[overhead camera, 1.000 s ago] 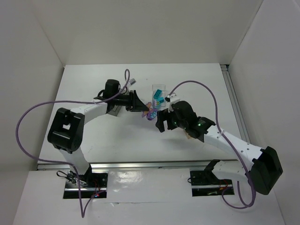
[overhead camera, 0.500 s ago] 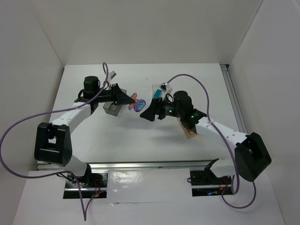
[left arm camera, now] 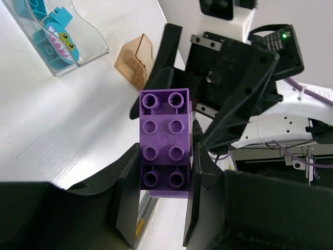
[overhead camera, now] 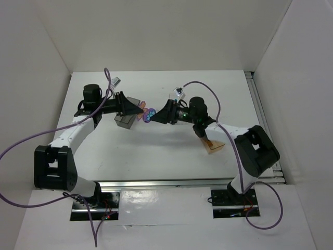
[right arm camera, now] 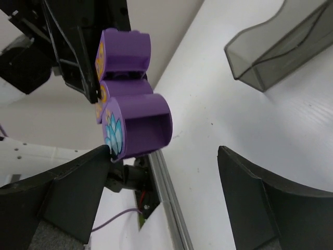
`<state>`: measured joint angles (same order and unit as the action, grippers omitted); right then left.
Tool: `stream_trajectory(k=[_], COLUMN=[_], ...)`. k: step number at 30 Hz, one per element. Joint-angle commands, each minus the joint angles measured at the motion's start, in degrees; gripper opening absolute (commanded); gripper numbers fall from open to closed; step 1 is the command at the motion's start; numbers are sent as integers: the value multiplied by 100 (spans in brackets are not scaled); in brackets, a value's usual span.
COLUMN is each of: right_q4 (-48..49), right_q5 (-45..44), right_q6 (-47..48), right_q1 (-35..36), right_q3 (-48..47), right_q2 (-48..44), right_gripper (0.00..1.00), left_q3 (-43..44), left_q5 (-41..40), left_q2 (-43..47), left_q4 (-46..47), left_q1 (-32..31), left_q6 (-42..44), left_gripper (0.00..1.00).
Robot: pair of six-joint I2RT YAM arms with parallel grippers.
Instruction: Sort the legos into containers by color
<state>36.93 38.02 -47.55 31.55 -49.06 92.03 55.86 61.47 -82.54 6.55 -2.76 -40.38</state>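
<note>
Top external view: both arms swung left across worktop (overhead camera: pixel 156 156); left hand (left arm camera: pixel 164 182) pinches purple brick stack (left arm camera: pixel 164 140), now raised just beside dark grey bin (overhead camera: pixel 124 121), away from clear bin (left arm camera: pixel 88 42); right hand (right arm camera: pixel 165 172) spread wide, facing stack, empty. Right hand closing on stack likely next.

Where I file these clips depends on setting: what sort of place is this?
Likely a robotics lab cell: left arm and right arm at a white table, plain white walls, a purple toy brick.

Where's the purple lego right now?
The purple lego is mid-air, top-view centre, held by the left gripper, right of the grey bin, facing the open right gripper.
</note>
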Motion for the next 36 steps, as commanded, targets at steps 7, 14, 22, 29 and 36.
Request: stream_trajectory(k=[7,14,22,29,36], right_q4=[2406,123,-1970,-2638,-2875], right_q5=[619,172,-1076,-1789,-2342], right_q6=[-1300,-126,1124,1459,1634], right_q1=[18,193,466,642,642], right_q3=[-631,-1122,-2037,-2512,-2240], right_q2=[825,677,754,966,457], right_gripper=[60,16,13,13,13], left_q3=[-13,145,215,486,1102], left_q5=[269,-275,-891,-2409,-3739], left_q2=[203,318,441,213,-736], left_q4=[-171,-1013,-1490,-2104,-2281], left_q1=[100,513,1251,999,374], left_q6=[355,750,874,1084,1032], left_gripper=[0,0,0,0,0])
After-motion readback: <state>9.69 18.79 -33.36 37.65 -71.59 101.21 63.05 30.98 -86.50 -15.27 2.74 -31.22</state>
